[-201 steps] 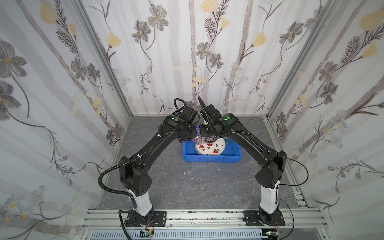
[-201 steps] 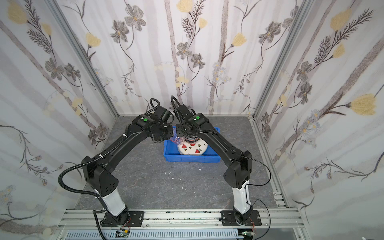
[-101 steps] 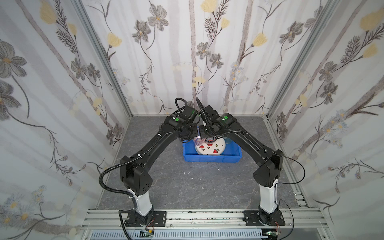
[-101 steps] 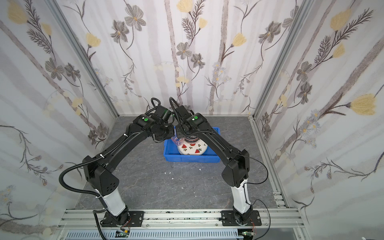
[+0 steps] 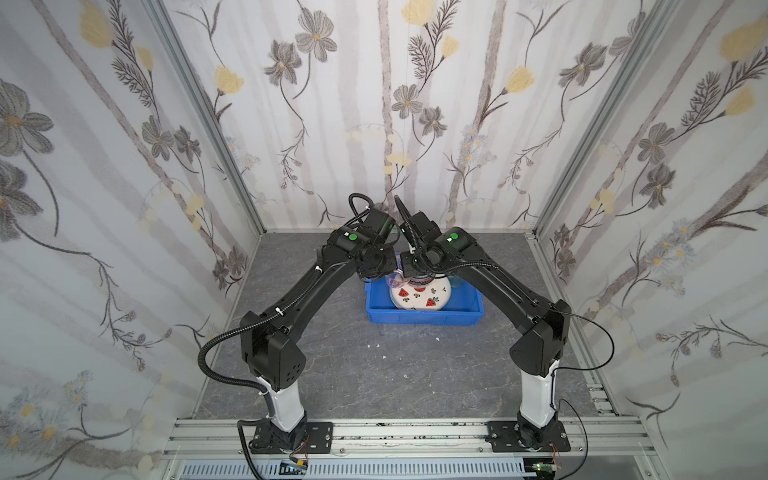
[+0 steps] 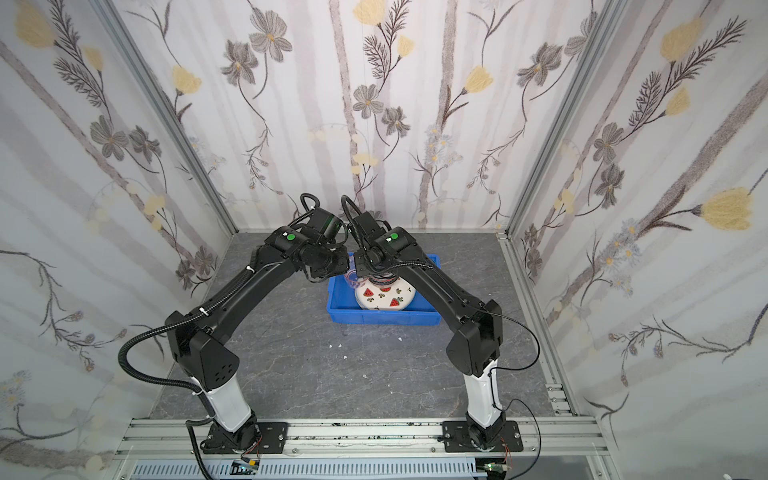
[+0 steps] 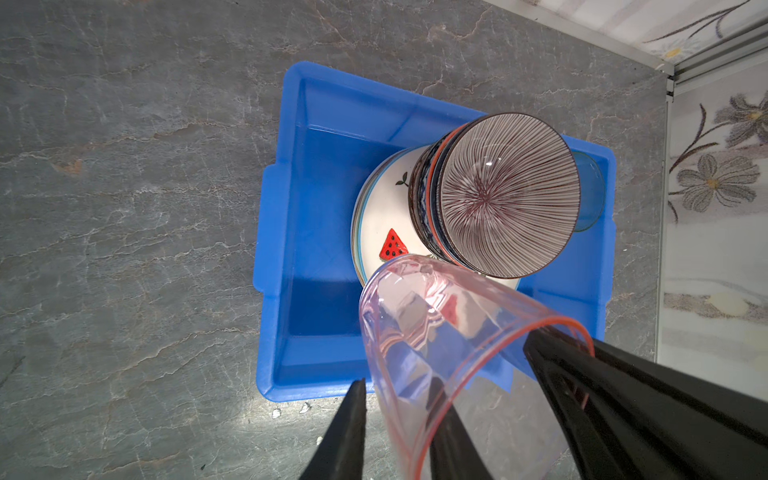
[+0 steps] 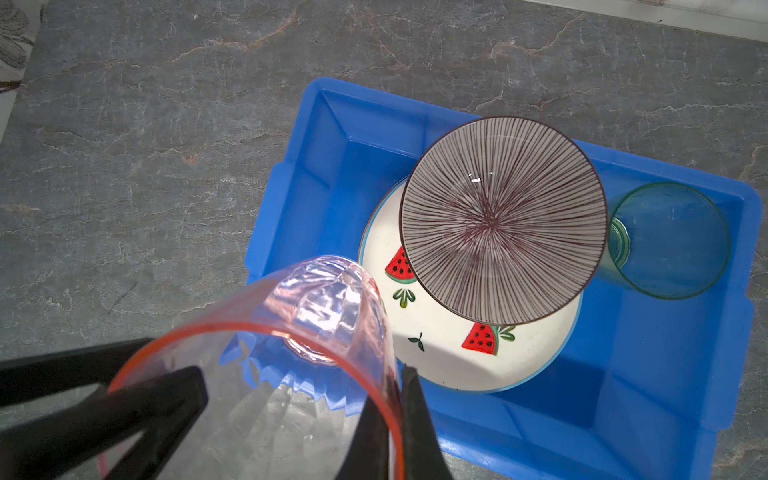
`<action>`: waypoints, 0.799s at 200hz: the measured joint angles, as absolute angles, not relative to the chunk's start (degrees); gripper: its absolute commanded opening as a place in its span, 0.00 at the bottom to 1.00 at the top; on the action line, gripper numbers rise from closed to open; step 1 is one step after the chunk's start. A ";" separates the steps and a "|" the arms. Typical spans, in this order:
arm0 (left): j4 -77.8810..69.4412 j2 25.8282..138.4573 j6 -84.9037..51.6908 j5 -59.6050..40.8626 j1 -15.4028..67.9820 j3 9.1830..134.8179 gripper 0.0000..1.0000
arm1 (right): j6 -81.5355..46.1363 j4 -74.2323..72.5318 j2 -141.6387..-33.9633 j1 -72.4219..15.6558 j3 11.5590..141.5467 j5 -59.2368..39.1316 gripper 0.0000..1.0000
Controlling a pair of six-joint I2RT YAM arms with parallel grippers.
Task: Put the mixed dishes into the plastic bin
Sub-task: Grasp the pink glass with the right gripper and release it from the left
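As both arms (image 5: 299,291) meet above it, blue plastic bin (image 5: 424,319): holds watermelon plate (image 8: 436,353), bowl stack (image 7: 424,195) topped by red-striped bowl (image 8: 503,220), green cup (image 8: 673,241).
Pink cup (image 7: 436,324): tilted over a bin corner.
Right gripper (image 8: 395,382): fingers pinching its rim.
Left gripper (image 7: 397,382): fingers spread astride its wall, seemingly loose.

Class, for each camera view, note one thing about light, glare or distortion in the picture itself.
Left wrist view: a bright patch of light on the stone floor beside the blue bin; small glints on the striped bowl. Right wrist view: the bin's rim looks jagged through the pink cup. Both top views: even light, no hard shadows on the floor.
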State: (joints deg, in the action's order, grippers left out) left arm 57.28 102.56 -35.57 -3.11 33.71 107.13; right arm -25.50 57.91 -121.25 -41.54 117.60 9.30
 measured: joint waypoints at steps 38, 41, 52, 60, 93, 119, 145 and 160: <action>57.43 101.60 -35.86 -3.22 33.28 107.37 0.46 | -25.52 56.38 -120.18 -40.97 115.81 8.82 0.00; 57.43 101.56 -35.88 -3.20 33.26 107.46 0.47 | -25.50 56.36 -120.11 -40.93 115.70 8.86 0.00; 57.56 101.41 -36.07 -3.07 33.19 107.98 0.52 | -25.50 56.40 -119.87 -40.75 115.18 8.97 0.00; 57.58 101.30 -36.18 -3.01 33.06 108.42 0.60 | -25.45 56.51 -119.68 -40.58 114.83 9.06 0.00; 57.58 100.99 -36.36 -3.11 32.53 110.37 0.88 | -25.45 56.73 -118.28 -39.97 112.46 9.37 0.00; 57.65 100.64 -36.16 -3.25 31.35 111.46 0.98 | -25.43 56.73 -115.94 -39.35 110.19 9.21 0.00; 57.60 99.98 -34.83 -2.81 28.75 112.46 1.00 | -25.45 56.71 -113.03 -38.44 108.44 8.75 0.00; 57.58 99.96 -33.93 -2.22 26.92 112.95 1.00 | -25.45 56.75 -111.13 -37.71 107.42 8.34 0.00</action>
